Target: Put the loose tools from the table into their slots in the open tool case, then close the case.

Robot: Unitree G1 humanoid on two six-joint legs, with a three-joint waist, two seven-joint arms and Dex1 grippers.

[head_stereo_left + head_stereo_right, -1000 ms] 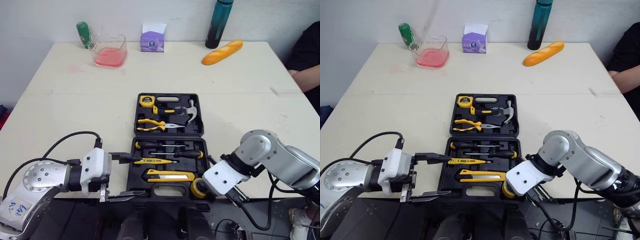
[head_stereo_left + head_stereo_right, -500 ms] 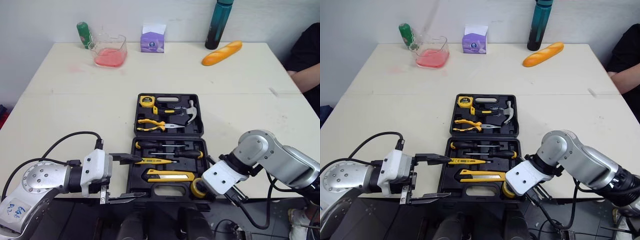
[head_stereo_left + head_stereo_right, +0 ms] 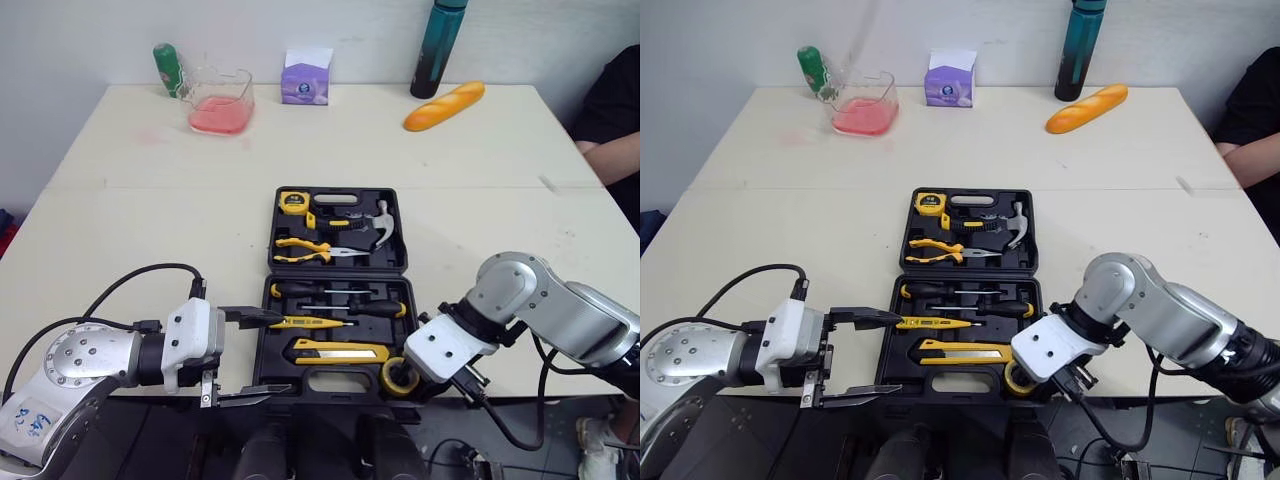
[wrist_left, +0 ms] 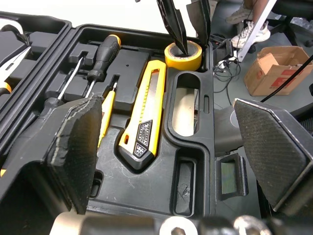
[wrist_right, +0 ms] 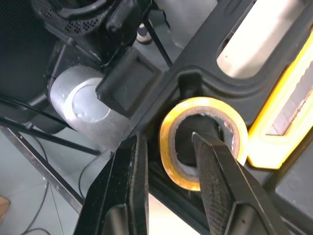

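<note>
The tool case (image 3: 394,256) lies open at the 6 o'clock edge of the table (image 3: 130,230), and the yellow tape roll (image 3: 399,375) sits in its 5 o'clock corner, just beside the utility knife (image 3: 340,350). The right gripper (image 5: 167,139) stands over that roll with one finger down in the hole and the other outside the ring. The fingers look parted with a sliver of gap on each side, so I'd call it released rather than pinching. The worry is that inner finger: if it comes up at a slant it may catch the roll's inside wall and hoist it out of the recess, or leave it cocked. A cocked roll would probably stop the far half from folding flat. The left gripper (image 3: 278,350) hangs wide open and empty at the case's 8 o'clock side, one finger reaching over the rim. If it swings inward it could clip the screwdrivers (image 3: 340,292) out of their clips. With the case so near the edge, a hard nudge toward 6 o'clock might tip it off.
</note>
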